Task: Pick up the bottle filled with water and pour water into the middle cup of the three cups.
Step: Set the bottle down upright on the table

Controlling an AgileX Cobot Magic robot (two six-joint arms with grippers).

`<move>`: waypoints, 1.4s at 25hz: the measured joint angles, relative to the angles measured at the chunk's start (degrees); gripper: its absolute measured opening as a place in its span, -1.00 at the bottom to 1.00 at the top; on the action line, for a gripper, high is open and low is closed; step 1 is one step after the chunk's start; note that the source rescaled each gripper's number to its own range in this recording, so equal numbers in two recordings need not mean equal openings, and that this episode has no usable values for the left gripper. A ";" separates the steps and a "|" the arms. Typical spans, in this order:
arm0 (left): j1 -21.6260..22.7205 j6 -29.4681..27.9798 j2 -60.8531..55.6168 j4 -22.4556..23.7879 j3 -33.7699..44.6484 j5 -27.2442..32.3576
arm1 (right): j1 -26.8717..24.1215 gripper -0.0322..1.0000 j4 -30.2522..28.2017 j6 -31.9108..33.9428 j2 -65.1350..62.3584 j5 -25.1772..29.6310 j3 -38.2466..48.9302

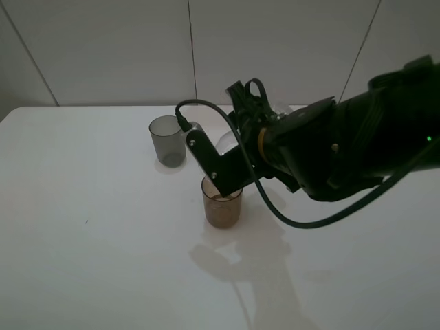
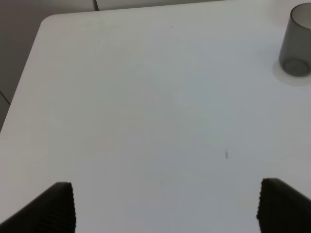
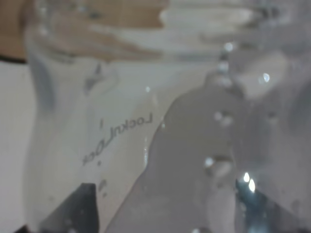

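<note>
The right gripper (image 1: pixel 221 172) is clamped on the bottle (image 3: pixel 121 136). In the right wrist view the clear plastic fills nearly the whole picture. Its dark fingers (image 3: pixel 80 208) show only at the edges on either side of the bottle, pressed against its wall. Raised lettering on the bottle reads back to front through the plastic, and droplets cling to it.

From the high camera the right arm reaches across the middle of the table (image 1: pixel 103 240) with its wrist turned over, so the bottle lies tilted in the grip. The amber cup (image 1: pixel 222 206) stands upright beneath the bottle's mouth. In the wrist view a strip of amber shows past the bottle's far end. I cannot tell whether water is running, or how much is in the cup.

The grey cup (image 1: pixel 167 141) stands upright near this gripper, on its far left side and apart from the amber cup. A black cable (image 1: pixel 275 206) loops from the wrist down past the gripper.

The left gripper (image 2: pixel 166 187) has its jaws spread wide with nothing between them, over bare table. The grey cup sits well ahead of it, off towards one side, and nothing touches its fingers (image 2: pixel 60 206).
</note>
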 joint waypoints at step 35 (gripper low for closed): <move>0.00 0.00 0.00 0.00 0.00 0.00 | -32.41 -0.91 68.41 0.05 20.19 -86.18 7.52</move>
